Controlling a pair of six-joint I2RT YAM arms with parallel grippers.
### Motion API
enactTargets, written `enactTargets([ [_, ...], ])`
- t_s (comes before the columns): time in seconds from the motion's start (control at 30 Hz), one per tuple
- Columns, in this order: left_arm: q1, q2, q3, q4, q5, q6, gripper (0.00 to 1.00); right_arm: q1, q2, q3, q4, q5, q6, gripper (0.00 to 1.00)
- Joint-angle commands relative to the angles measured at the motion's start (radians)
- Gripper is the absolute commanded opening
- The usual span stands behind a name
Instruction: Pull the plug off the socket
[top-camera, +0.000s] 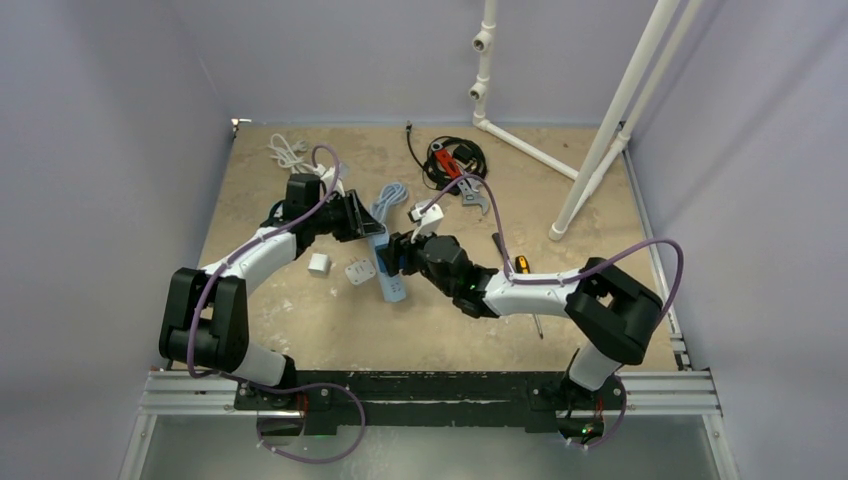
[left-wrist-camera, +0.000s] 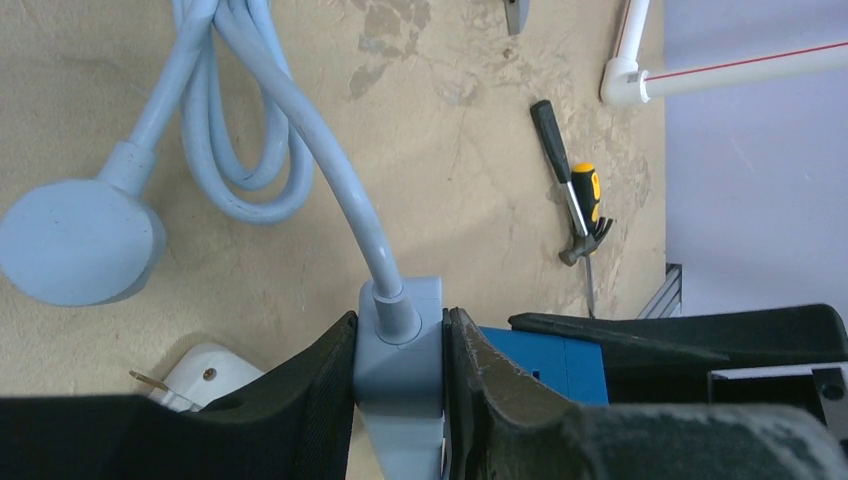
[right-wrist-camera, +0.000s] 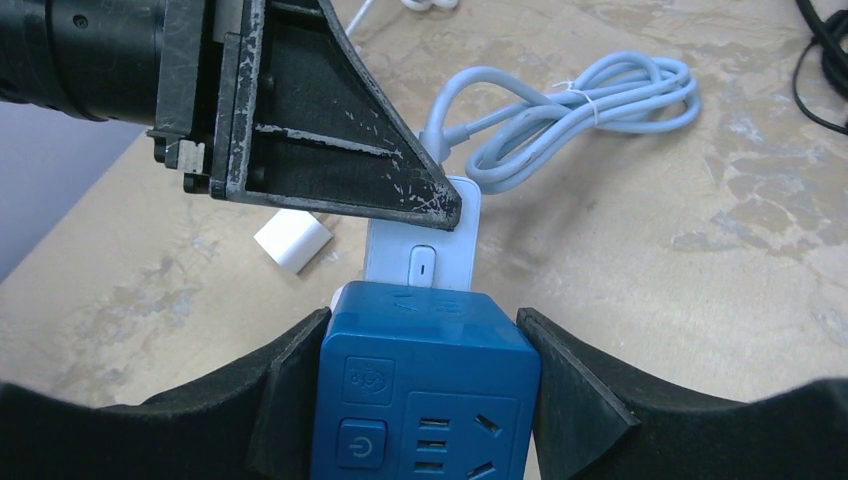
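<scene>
A light-blue power strip (top-camera: 391, 280) is held up above mid-table with a blue cube plug (right-wrist-camera: 425, 390) seated on it. My left gripper (left-wrist-camera: 400, 330) is shut on the strip's cord end (left-wrist-camera: 400, 375), one finger on each side. My right gripper (right-wrist-camera: 423, 325) is shut on the blue cube, its pads flat against both sides. The strip's white switch face (right-wrist-camera: 424, 255) shows just beyond the cube, under my left gripper's finger (right-wrist-camera: 330, 150). The cube also shows in the left wrist view (left-wrist-camera: 545, 365). In the top view the two grippers meet at the strip, left (top-camera: 372, 228) and right (top-camera: 398, 258).
The strip's coiled cord (right-wrist-camera: 590, 100) and its round plug (left-wrist-camera: 75, 240) lie behind. Two white adapters (top-camera: 320, 264) (top-camera: 360, 271) sit left of the strip. A small hammer and a screwdriver (left-wrist-camera: 580, 205) lie to the right. Black cables (top-camera: 450, 158), a white cable (top-camera: 288, 150) and a PVC frame (top-camera: 600, 140) are at the back.
</scene>
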Motion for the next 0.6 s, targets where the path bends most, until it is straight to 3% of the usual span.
enactTargets([
  [0.0,0.009,-0.014,0.045,-0.016,-0.066,0.043,0.0,0.069,-0.014,0.074,0.0,0.225,-0.044,0.0],
  [0.13,0.012,-0.013,0.048,-0.025,-0.075,0.046,0.0,0.085,0.0,0.089,-0.017,0.273,-0.039,0.0],
  [0.33,0.01,-0.013,0.05,-0.023,-0.067,0.055,0.0,0.072,-0.02,0.07,0.0,0.181,-0.035,0.0],
  [0.57,0.008,-0.021,0.05,-0.011,-0.047,0.065,0.0,-0.09,-0.063,0.01,0.065,-0.114,-0.008,0.0],
])
